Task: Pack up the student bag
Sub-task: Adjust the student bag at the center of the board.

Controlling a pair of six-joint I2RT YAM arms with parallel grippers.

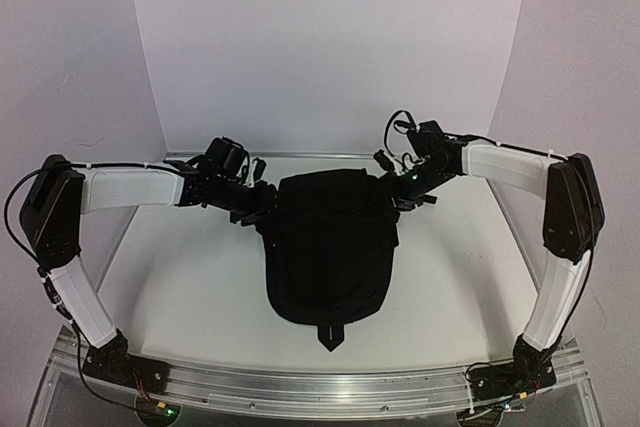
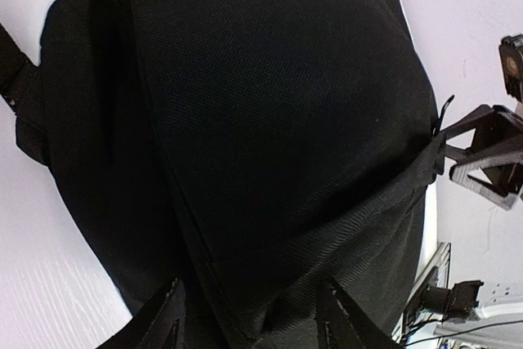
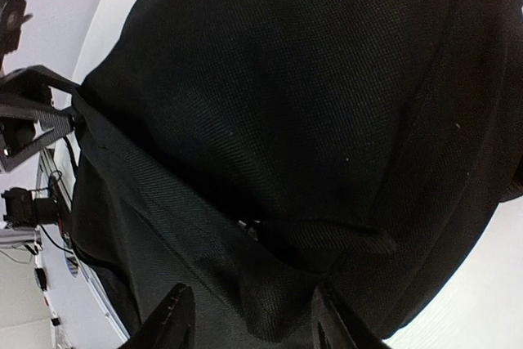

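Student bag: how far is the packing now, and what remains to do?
Done, apparently: the student bag lies bulging on the table, no loose items seen beside it. In hand: the left fingers and right fingers each seem to pinch fabric at its far corners. Left: whether its opening is closed is not visible; that may remain.

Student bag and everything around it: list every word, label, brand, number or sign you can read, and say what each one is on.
None: no readable text in any of the three views.
student bag: plain black fabric, no logo, tag or print showing.
arm bases: small green lights only; any print there is too small to read.
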